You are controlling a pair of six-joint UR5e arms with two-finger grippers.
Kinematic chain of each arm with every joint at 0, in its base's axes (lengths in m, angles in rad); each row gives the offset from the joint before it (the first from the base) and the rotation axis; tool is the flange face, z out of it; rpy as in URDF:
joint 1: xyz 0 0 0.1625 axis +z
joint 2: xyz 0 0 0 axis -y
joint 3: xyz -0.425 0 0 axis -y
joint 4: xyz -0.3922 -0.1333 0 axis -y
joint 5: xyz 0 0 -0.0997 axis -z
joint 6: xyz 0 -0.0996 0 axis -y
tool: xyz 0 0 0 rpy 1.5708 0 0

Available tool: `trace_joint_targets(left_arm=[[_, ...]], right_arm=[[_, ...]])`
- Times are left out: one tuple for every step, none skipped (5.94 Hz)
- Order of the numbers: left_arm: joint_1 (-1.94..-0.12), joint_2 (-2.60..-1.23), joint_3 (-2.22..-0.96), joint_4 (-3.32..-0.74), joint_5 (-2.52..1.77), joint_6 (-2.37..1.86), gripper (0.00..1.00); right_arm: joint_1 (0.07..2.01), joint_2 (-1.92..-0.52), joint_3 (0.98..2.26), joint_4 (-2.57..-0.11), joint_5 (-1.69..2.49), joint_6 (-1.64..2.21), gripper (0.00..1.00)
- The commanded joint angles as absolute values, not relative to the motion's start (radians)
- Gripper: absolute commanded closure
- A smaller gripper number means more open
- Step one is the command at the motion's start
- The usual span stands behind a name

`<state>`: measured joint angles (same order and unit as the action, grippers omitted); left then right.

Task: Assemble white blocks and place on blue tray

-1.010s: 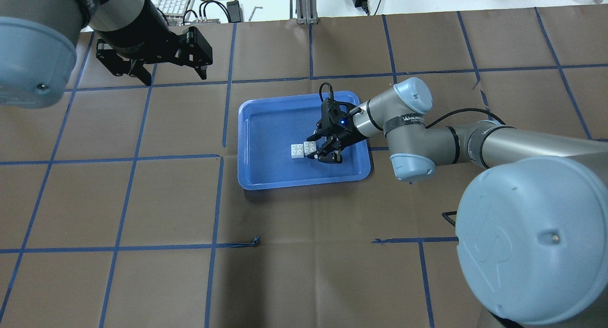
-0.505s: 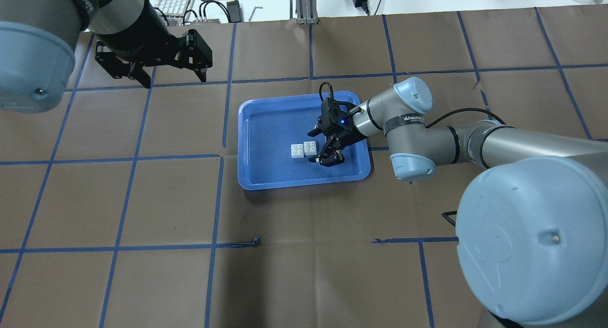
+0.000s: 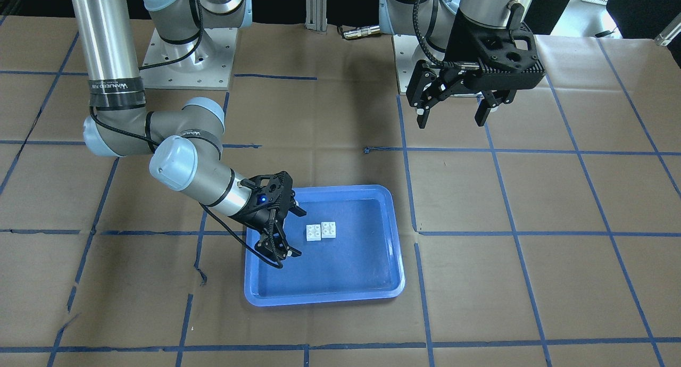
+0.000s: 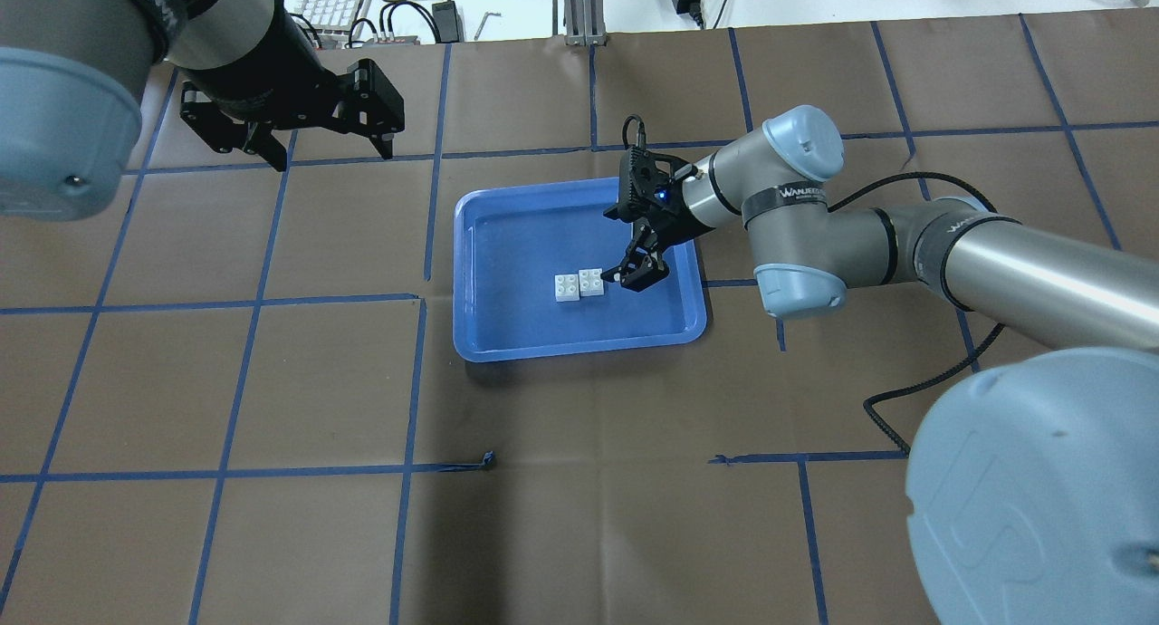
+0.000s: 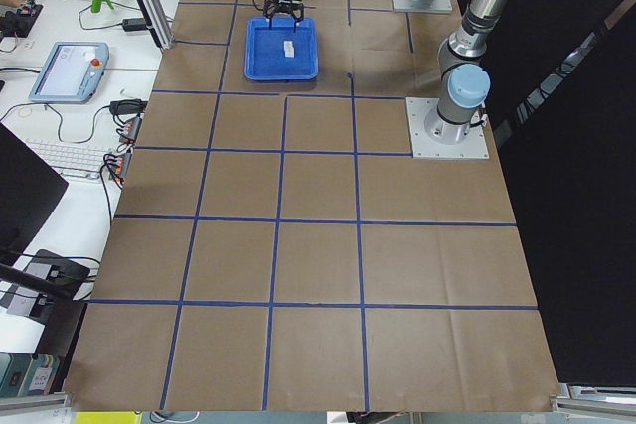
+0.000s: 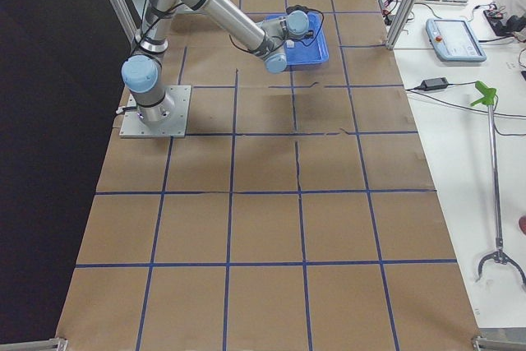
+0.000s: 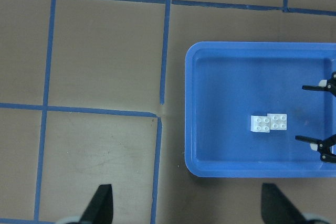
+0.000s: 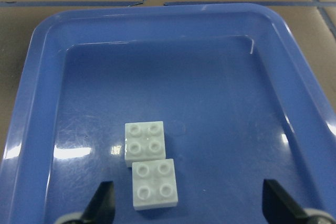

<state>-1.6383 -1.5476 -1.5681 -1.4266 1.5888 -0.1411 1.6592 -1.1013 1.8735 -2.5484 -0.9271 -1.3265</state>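
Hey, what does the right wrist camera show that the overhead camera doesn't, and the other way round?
Only the right wrist view: the studs on the white blocks, sharp and close up. Only the overhead: the left claw, open, above the table away from the blue tray. Both: the two blocks side by side, slightly offset, on the tray, with the right claw open and off them.

Two touching blocks (image 4: 579, 284) inside the tray (image 4: 516, 245), right claw (image 3: 296, 234) just beside them, left claw (image 3: 451, 122) well apart
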Motion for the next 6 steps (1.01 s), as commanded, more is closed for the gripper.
trace_joint_targets(left_arm=[[-1.638,-1.546,-1.572,-1.427,1.589,-0.141,0.0],[-1.638,-1.545,-1.575,-1.427,1.589,-0.141,0.0],[-1.638,-1.543,-1.577,-1.425,1.589,-0.141,0.0],[-1.638,-1.542,-1.578,-1.425,1.589,-0.141,0.0],[-1.638,-1.542,-1.578,-1.425,1.589,-0.141,0.0],[-1.638,-1.542,-1.58,-1.425,1.589,-0.141,0.0]], right_arm=[[1.652,-1.211,1.785,-2.284,-1.029,-1.266,0.0],[1.649,-1.245,1.723,-2.173,-1.105,-1.203,0.0],[1.632,-1.284,1.657,-2.042,-1.191,-1.131,0.0],[1.612,-1.32,1.611,-1.907,-1.245,-1.027,0.0],[1.606,-1.34,1.585,-1.852,-1.308,-0.897,0.0],[1.595,-1.373,1.579,-1.809,-1.401,-0.762,0.0]])
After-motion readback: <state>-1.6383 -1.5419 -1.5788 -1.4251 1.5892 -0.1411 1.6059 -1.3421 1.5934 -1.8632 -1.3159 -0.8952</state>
